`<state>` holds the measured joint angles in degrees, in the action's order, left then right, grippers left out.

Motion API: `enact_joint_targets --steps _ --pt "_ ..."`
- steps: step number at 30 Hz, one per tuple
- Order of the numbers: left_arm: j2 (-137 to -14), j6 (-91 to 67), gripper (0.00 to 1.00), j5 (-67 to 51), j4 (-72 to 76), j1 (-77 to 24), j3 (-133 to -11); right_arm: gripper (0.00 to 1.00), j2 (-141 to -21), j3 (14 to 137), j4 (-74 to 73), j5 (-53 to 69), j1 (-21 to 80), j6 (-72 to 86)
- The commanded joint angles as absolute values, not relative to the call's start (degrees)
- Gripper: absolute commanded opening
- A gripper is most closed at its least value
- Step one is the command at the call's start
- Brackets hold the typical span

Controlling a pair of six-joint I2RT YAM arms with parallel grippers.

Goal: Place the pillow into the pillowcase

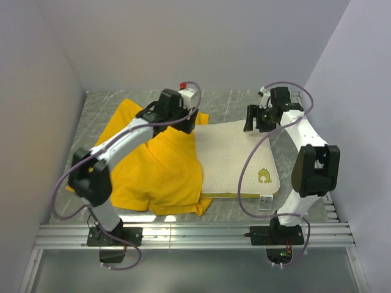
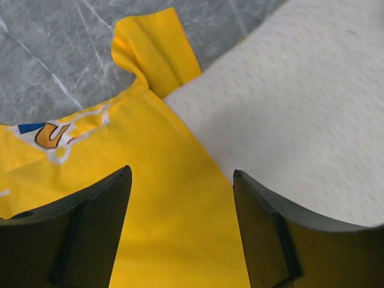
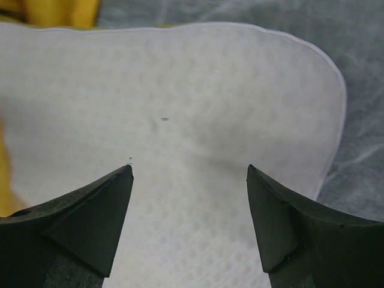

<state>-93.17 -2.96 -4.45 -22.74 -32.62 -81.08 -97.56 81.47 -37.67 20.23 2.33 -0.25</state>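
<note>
- Progress: the task is partly done. In the top view the left part of the pillow (image 1: 235,160) lies under the top layer of the pillowcase (image 1: 153,168). The right part, with the logo (image 1: 264,177) and the tag (image 1: 266,202), is fully exposed.
- Insertion: yellow fabric shows above the pillow and also past its far and near edges. The pillow is therefore judged to sit inside the opening, not merely under the cloth.
- Work left: pull the case over the exposed part, or push the pillow deeper, until the white surface is covered.
- Location: both items lie flat on the grey marbled counter (image 1: 227,101), with the case to the left and the pillow to the right.
- Pillow appearance: cream-white, flat and rectangular, with a fine dotted quilt texture, rounded corners and a yellowish strip along the near edge.
- Pillowcase appearance: bright yellow and creased, with heavy folds near the opening. The left wrist view shows part of a blue, orange and white print.
- Left gripper (image 2: 181,174): it hovers over the case hem where the hem crosses the pillow. The fingers (image 2: 90,228) are spread apart and grasp nothing.
- Right gripper (image 3: 189,171): it hovers over the pillow's far right corner. The fingers (image 3: 90,222) are spread apart, released, with no fabric between them.
</note>
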Motion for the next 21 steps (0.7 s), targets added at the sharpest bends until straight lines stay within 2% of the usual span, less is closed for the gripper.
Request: enact_joint_targets --steps 1,4,7,8,12,17,21 --pt "-102.9 -8.6 0.75 2.64 -25.13 -32.43 -89.89 0.84 -100.36 80.77 -37.27 16.0 0.26 -0.18" --pt "-109.67 -10.98 0.77 5.34 -25.49 -32.69 -95.09 0.84 -102.21 79.54 -36.74 18.98 -2.11 -0.09" --pt "-115.74 -12.83 0.71 12.44 -28.12 -33.57 -100.45 0.84 -103.97 78.05 -36.91 22.49 -2.2 -0.18" --pt "-118.01 -13.62 0.66 13.7 -28.91 -33.57 -101.59 0.84 -104.15 77.52 -36.83 24.5 -2.2 -0.26" --pt "-120.76 -12.75 0.59 18.63 -25.68 -33.58 -102.39 0.82 -105.73 74.98 -36.83 27.85 -2.11 -0.35" --pt "-125.23 -12.22 0.52 17.67 -26.01 -33.57 -105.99 0.71 -106.96 73.57 -36.91 31.2 -2.2 -1.14" --pt "-128.14 -12.22 0.41 16.7 -26.37 -33.57 -109.42 0.54 -106.79 72.95 -36.47 33.13 -2.11 -1.4"
